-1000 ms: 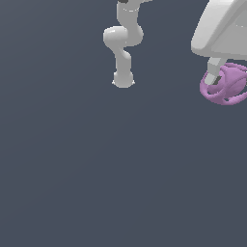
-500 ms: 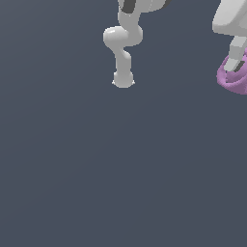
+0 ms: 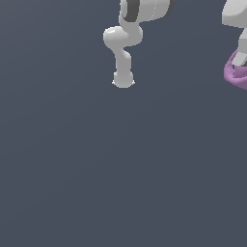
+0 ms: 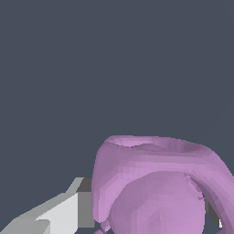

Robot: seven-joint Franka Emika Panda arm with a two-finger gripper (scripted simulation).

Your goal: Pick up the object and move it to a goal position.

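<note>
The object (image 3: pixel 233 75), a small light-purple cage-like ball with curved ribs, shows at the exterior view's right edge, partly cut off by the frame. My white gripper (image 3: pixel 241 66) is shut on it and holds it above the dark floor. In the wrist view the object (image 4: pixel 155 183) fills the space between my fingers (image 4: pixel 64 212). Only one white finger with a grey pad shows clearly; the other is mostly hidden behind the object.
My arm's white base (image 3: pixel 123 77) and lower links (image 3: pixel 120 38) stand at the exterior view's top middle. The dark grey floor (image 3: pixel 120 169) spreads plain and flat below.
My gripper has carried the object toward the exterior view's right, so both are now partly out of frame. The arm's upper links have swung the same way.
</note>
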